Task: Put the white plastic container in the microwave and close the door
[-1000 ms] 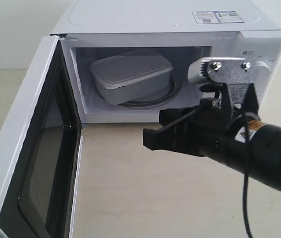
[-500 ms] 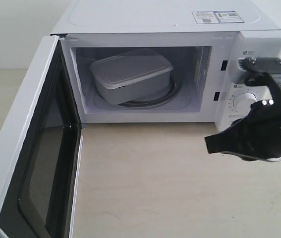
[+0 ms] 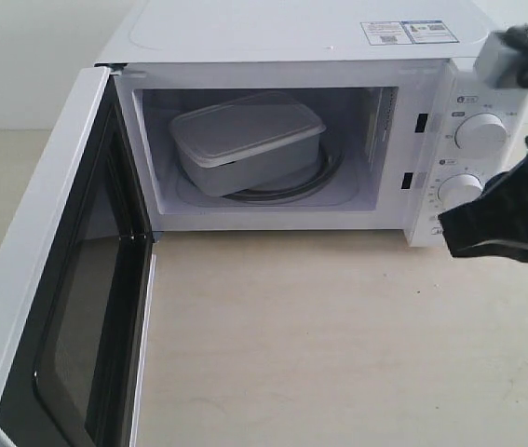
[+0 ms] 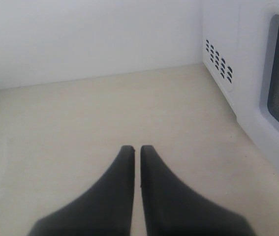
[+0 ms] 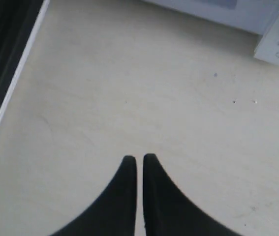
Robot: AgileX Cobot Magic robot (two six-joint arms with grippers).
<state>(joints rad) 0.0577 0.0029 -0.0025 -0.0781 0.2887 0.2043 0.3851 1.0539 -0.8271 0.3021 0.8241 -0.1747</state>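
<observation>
The white plastic container (image 3: 245, 140) lies inside the microwave (image 3: 291, 37), on the glass turntable (image 3: 324, 172), slightly askew with its lid on. The door (image 3: 49, 279) is swung wide open to the left, dark inner face and window showing. My right gripper (image 3: 454, 235) hovers shut and empty at the right edge, in front of the lower knob (image 3: 461, 191). In the right wrist view that gripper (image 5: 139, 158) is over bare table. My left gripper (image 4: 135, 148) is shut and empty beside the door's outer face (image 4: 257, 98); it is out of the exterior view.
The beige table (image 3: 291, 326) stretches in front of the microwave. The side vents (image 4: 218, 59) of the microwave show in the left wrist view. The open door's lower edge (image 5: 4, 98) lies along one side of the right wrist view. A white wall stands behind.
My right gripper has pulled back from in front of the cavity to the right edge, now beside the knobs. The container and door have not moved.
</observation>
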